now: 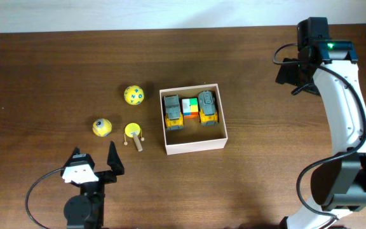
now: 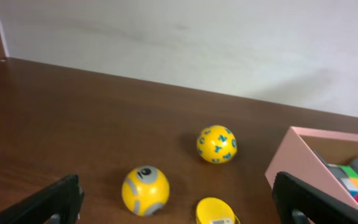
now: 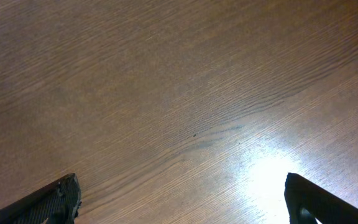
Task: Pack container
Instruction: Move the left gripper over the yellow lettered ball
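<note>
The left fingers [image 2: 48, 204] stood spread wide with nothing between them, well above the desk [image 1: 43, 76] near its front edge, toward the left corner. The right fingers [image 3: 45, 204] were just as wide apart and equally empty, hanging over bare wood grain near the far right corner.

Ahead of the left arm lay three loose toys. There was a smooth yellow ball with a grey eye [image 1: 102, 127], a yellow ball with blue marks [image 1: 133, 95], and a small yellow drum on a wooden stick [image 1: 133, 132] (a rattle, perhaps). Just beyond them the box [image 1: 196, 145] sat about mid-desk, a square, shallow cardboard thing, white outside and tan within. It already held two boxy yellow-and-grey trucks [image 1: 173, 111] flanking a coloured cube [image 1: 190, 107] along its far wall.

Packing looked about half done. The next move probably fell to the left arm: close on one of the balls squarely, since round, slick shapes roll away, then lift it over the near wall into the free front half.
</note>
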Available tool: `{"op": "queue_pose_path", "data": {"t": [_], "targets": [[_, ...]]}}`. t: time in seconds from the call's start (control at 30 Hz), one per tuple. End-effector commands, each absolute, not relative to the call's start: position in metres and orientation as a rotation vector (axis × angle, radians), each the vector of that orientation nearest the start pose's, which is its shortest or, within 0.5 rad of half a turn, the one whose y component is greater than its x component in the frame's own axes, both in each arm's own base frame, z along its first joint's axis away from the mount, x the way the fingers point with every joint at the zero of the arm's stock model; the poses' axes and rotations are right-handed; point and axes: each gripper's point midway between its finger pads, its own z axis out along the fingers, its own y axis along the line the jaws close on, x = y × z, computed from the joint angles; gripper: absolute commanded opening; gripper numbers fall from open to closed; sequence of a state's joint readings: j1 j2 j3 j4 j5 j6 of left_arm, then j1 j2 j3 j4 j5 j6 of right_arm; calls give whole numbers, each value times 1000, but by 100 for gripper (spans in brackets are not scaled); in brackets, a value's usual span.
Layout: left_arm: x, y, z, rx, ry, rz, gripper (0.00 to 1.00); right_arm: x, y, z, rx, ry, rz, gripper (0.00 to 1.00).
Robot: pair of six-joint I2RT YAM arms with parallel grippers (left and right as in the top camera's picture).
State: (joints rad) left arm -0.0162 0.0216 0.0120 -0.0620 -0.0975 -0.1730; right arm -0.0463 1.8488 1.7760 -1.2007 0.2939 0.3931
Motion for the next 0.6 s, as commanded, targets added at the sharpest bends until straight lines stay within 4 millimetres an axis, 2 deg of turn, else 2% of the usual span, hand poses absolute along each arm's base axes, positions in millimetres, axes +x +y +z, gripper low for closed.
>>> {"op": "queue_pose_path", "data": {"t": [0.0, 0.13, 0.33, 0.47, 0.57], "targets": [[246, 18, 178, -219, 1549, -49, 99, 407, -69, 176, 683, 2711, -334, 99], [242, 9, 220, -155, 1434, -85, 99, 407, -69, 176, 683, 2711, -333, 99], [245, 9, 249, -81, 1626, 15, 99, 407, -69, 176, 683, 2711, -334, 99], [267, 11, 272, -90, 1761, 34, 99, 407, -69, 176, 683, 2711, -334, 99], [293, 10, 275, -81, 1894, 33, 99, 407, -69, 176, 683, 2711, -334, 99]]}}
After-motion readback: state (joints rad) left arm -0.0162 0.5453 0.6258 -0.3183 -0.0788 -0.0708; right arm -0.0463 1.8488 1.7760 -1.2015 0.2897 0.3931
